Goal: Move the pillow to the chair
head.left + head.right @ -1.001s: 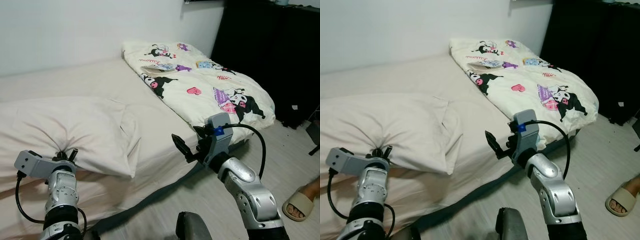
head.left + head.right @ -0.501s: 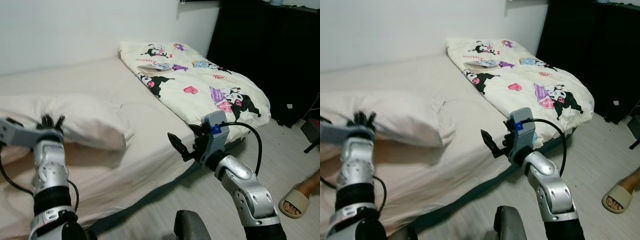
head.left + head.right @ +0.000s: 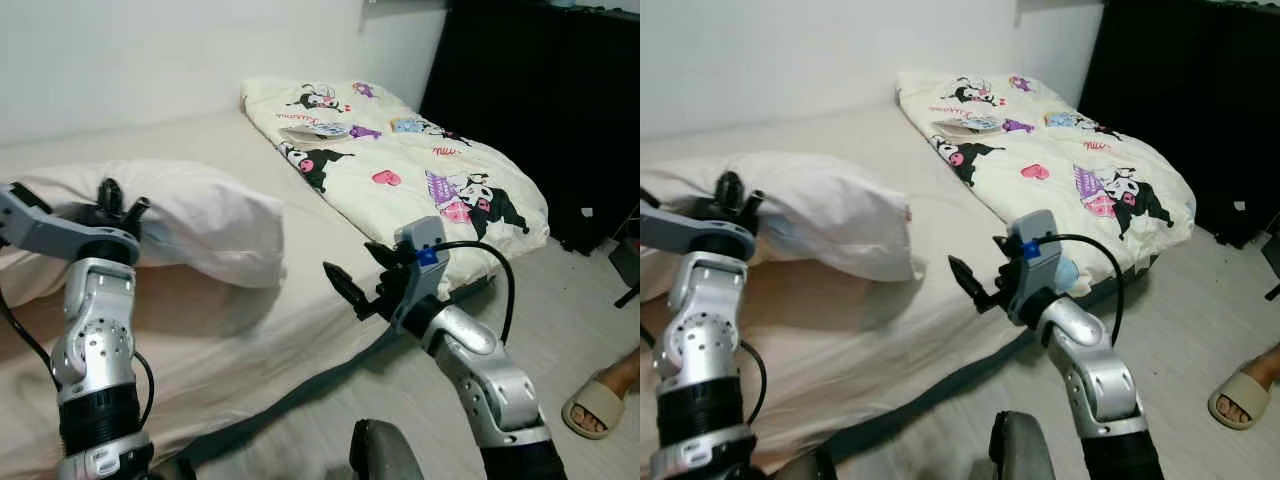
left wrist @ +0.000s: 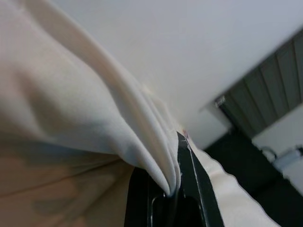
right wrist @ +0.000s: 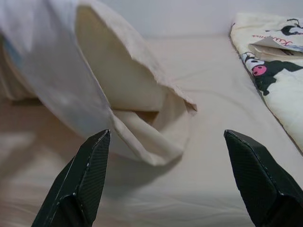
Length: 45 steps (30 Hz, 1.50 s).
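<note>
A cream pillow hangs lifted above the beige mattress, its right end drooping. My left gripper is shut on the pillow's near left edge; in the left wrist view folds of pillow fabric run between the black fingers. My right gripper is open, held over the bed's near edge, apart from the pillow and to its right. In the right wrist view the pillow's open end lies ahead between the two spread fingertips.
A cartoon-print quilt with a booklet on it covers the bed's right part. Dark wardrobe stands at the right. A person's foot in a slipper rests on the wood floor. A dark rounded object sits at the bottom.
My left gripper has risen with the pillow, lifting it off the mattress. My right gripper has shifted slightly left toward it.
</note>
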Tool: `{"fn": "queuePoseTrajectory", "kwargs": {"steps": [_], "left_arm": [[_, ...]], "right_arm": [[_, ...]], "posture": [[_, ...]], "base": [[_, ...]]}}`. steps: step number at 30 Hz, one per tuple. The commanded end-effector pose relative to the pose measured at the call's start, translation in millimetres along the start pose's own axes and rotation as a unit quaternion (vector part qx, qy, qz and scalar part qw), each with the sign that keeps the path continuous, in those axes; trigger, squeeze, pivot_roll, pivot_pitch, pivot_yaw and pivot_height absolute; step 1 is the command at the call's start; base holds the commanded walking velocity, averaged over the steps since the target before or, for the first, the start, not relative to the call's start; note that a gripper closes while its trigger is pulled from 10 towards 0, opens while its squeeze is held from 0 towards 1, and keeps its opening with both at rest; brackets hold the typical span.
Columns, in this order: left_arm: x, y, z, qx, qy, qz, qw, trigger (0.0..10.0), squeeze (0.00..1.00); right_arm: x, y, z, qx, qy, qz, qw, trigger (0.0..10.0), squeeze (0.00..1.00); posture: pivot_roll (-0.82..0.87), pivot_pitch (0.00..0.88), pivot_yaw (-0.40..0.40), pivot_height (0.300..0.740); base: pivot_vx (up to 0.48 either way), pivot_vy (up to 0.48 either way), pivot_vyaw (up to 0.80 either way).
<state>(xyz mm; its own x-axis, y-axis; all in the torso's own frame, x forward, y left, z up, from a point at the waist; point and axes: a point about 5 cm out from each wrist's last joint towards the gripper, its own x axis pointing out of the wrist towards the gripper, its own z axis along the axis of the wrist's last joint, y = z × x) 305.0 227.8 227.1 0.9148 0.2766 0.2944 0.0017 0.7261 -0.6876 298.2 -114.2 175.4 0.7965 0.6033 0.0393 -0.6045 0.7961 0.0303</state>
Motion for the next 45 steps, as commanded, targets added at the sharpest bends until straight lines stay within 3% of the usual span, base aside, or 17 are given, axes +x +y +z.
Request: {"fn": "queuePoseTrajectory", "kwargs": {"steps": [1,2,7,14,21,28,45], "left_arm": [[-7.6,-25.3,3,0.012,-0.002,-0.053,0.998,9.1,0.00],[-11.5,-27.8,3,0.025,0.003,-0.060,0.998,10.0,0.00],[-20.7,-33.9,-2,0.063,0.017,-0.074,0.995,10.0,0.00],[-22.6,-40.6,-8,0.129,0.036,-0.081,0.988,10.0,0.00],[-26.1,-36.1,-19,0.179,0.057,-0.079,0.979,10.0,0.00],[-29.0,-30.7,-23,0.213,0.056,-0.066,0.973,10.0,0.00],[-40.4,-8.3,-38,0.250,0.095,-0.041,0.963,10.0,0.00]], "right_arm": [[2.7,5.1,2,0.001,-0.013,0.014,1.000,10.0,0.00],[3.7,4.9,2,0.001,-0.015,0.015,1.000,10.0,0.00],[6.9,5.6,4,-0.003,-0.021,0.023,0.999,10.0,0.00],[10.2,7.4,6,-0.007,-0.034,0.035,0.999,10.0,0.00],[11.1,7.6,8,-0.008,-0.042,0.040,0.998,10.0,0.00],[11.6,7.8,9,-0.012,-0.045,0.042,0.998,10.0,0.00],[12.5,5.4,7,-0.010,-0.047,0.034,0.998,10.0,0.00]], "posture": [[-0.05,0.000,-0.078,0.521],[-0.05,0.000,-0.079,0.526],[-0.04,0.000,-0.083,0.551],[-0.04,0.000,-0.086,0.591],[-0.04,0.000,-0.084,0.636],[-0.04,0.000,-0.086,0.676],[-0.04,0.000,-0.085,0.740]], "base": [[0.000,0.000,0.00],[0.000,0.000,0.00],[0.000,0.000,0.00],[0.000,0.000,0.00],[-0.043,0.000,0.00],[-0.133,0.000,0.00],[-0.159,0.000,0.00]]}}
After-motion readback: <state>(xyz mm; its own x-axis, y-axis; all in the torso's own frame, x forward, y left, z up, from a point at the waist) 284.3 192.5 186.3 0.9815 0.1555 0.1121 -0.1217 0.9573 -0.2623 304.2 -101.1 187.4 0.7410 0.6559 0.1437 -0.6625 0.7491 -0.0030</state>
